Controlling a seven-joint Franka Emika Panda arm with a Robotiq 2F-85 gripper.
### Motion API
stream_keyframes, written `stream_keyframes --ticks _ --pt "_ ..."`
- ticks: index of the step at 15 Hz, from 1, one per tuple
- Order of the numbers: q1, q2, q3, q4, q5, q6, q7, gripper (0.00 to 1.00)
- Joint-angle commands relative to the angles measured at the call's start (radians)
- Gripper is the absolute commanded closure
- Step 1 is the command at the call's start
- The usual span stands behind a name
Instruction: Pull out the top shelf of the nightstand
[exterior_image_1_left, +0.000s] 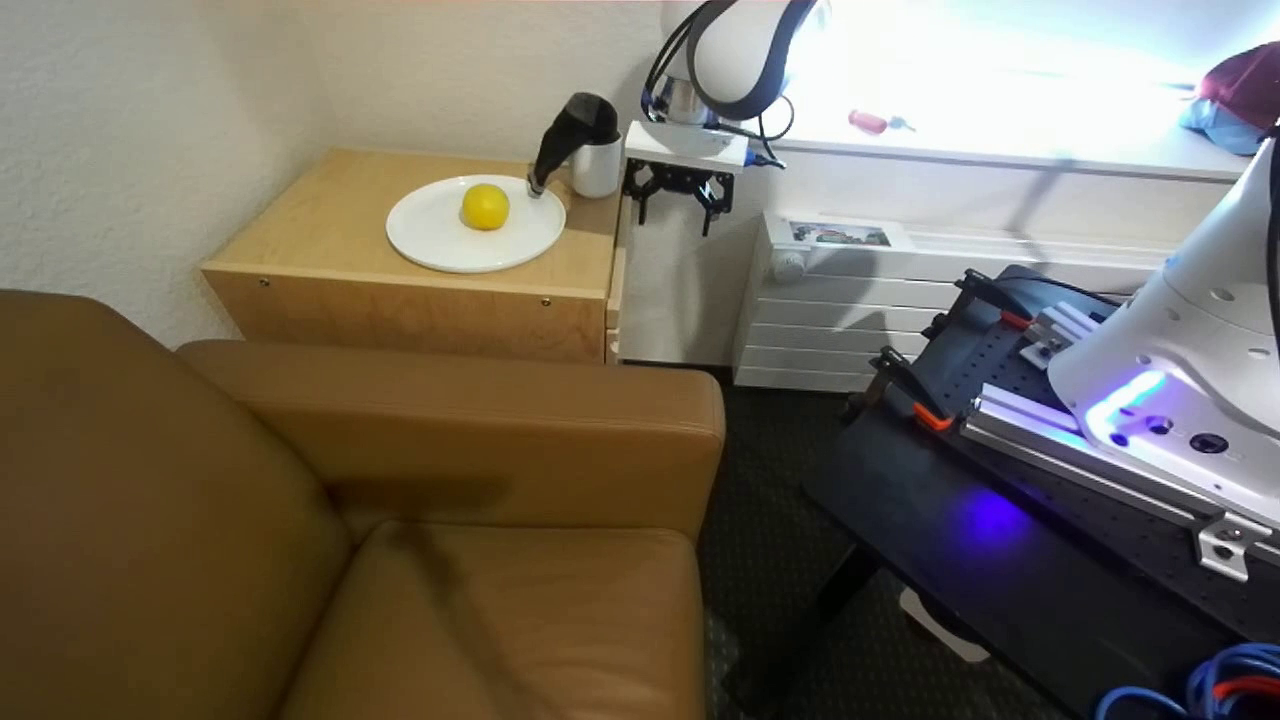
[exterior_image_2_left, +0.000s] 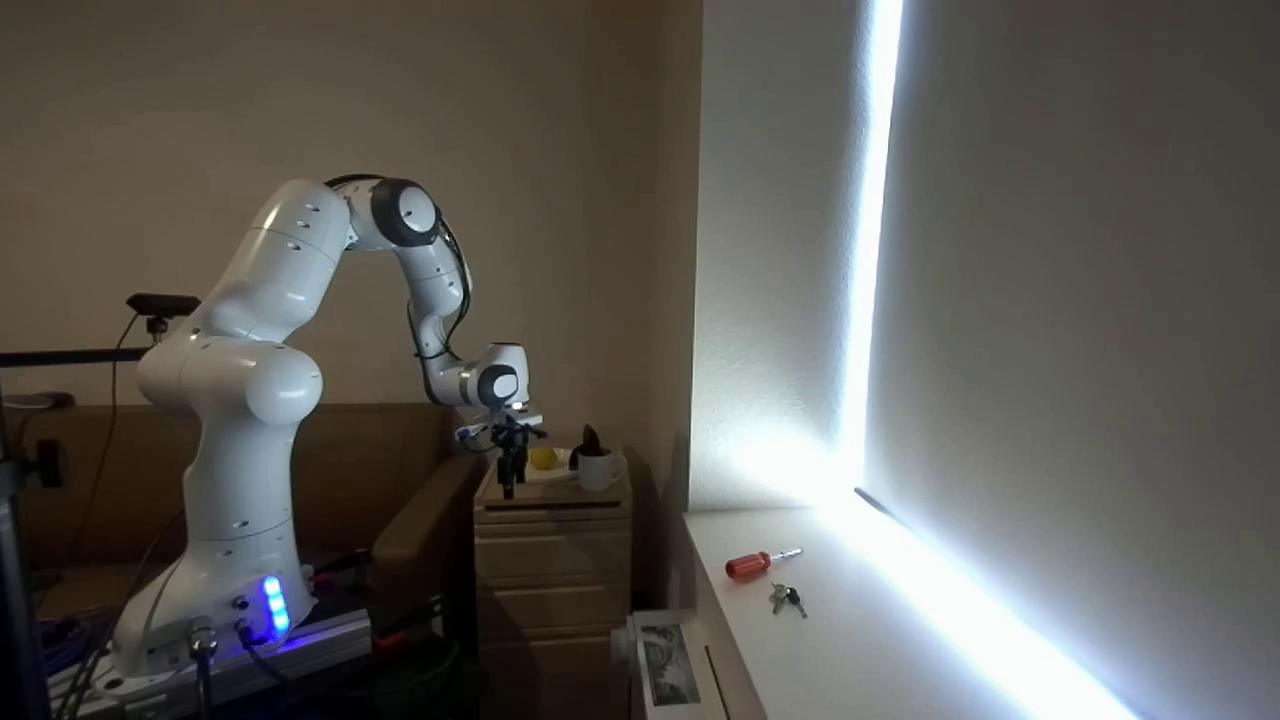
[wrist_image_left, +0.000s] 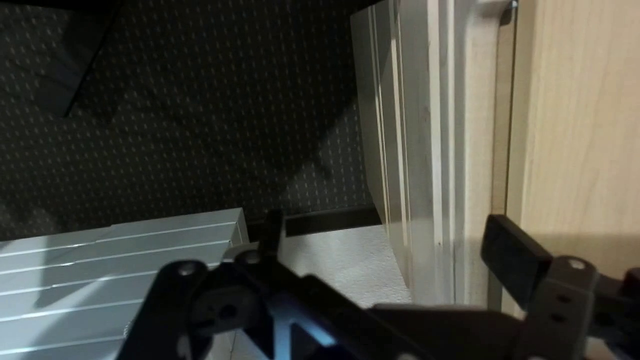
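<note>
The gripper (exterior_image_1_left: 674, 222) is held with its fingers (wrist_image_left: 515, 260) spread wide, and nothing is gripped. In the wrist view, the front edge of the top shelf (wrist_image_left: 478, 165) is seen between them; contact cannot be judged. The shelf is set just under the top panel (wrist_image_left: 585, 125) of the nightstand (exterior_image_1_left: 400, 310). On the radiator (exterior_image_1_left: 830, 340) a picture (exterior_image_1_left: 840, 234) is displayed, any print too small to be read.

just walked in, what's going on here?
The Panda arm has its hand open and holding nothing, near the front of the nightstand. It's probably lining up to pull out the top shelf, which looks pushed in. A white plate with a yellow round object and a mug sit on the nightstand.
</note>
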Motion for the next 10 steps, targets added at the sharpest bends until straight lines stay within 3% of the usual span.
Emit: stream_keyframes --ticks 1,3,6,10 --pt "0.014 -0.001 -0.013 0.0 0.015 -0.001 -0.011 0.0" --pt "0.008 0.015 -0.007 0.013 0.018 0.01 -0.021 0.0" --pt "0.09 0.124 -0.081 0.096 -0.068 0.063 0.035 0.0" --pt "0.152 0.247 -0.14 0.19 -0.07 0.132 0.041 0.0"
